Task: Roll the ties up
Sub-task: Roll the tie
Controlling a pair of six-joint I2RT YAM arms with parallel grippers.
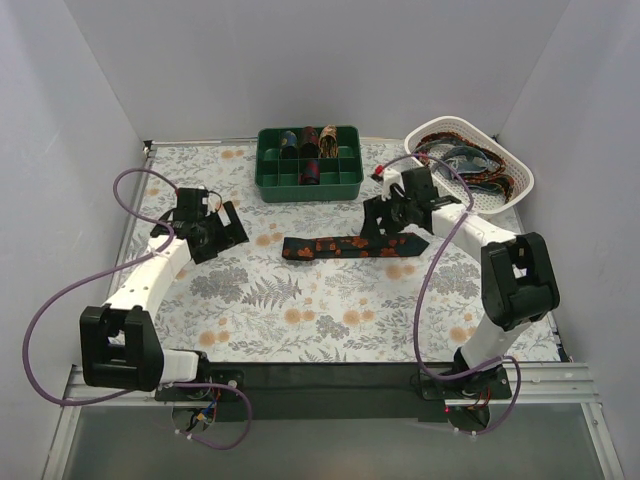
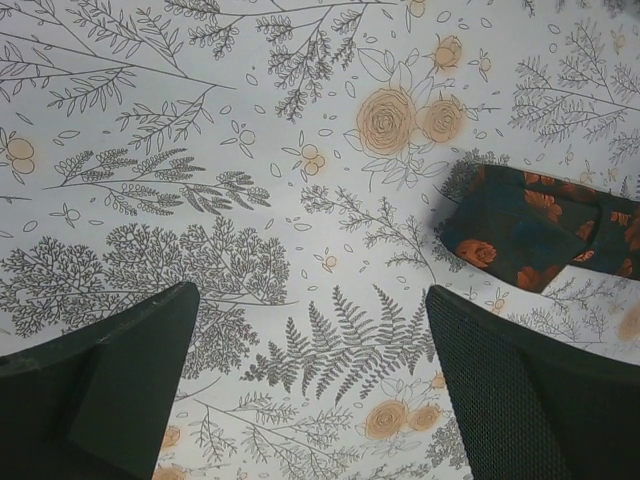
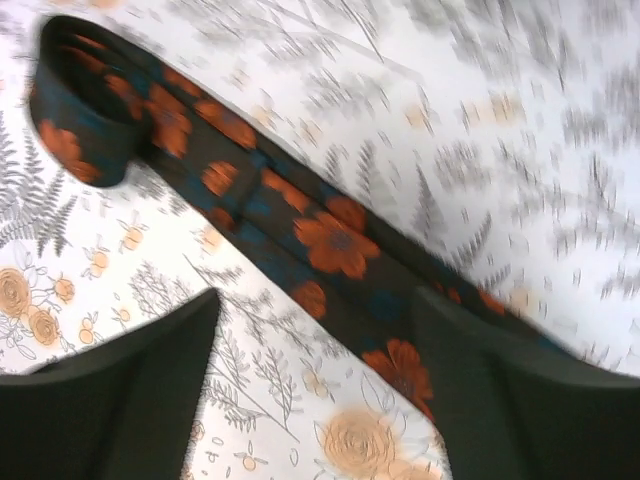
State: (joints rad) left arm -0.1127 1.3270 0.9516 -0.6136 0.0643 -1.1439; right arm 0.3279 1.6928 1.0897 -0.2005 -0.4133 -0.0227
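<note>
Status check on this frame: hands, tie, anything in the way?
Left hand open, left of the tie's end. Right hand open, over the tie. Tie laid out, its left end curled over. Green tray, white basket behind, apart.

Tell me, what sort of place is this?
Probably a robot test booth: white walls box in a flower-clothed table, a left arm and right arm are bolted at its near edge, and a tie, green tray and white basket lie out.

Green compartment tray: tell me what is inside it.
The green tray holds rolled ties in its far and middle cells. They are too small to count surely, and the cell floors beneath them are covered.
</note>
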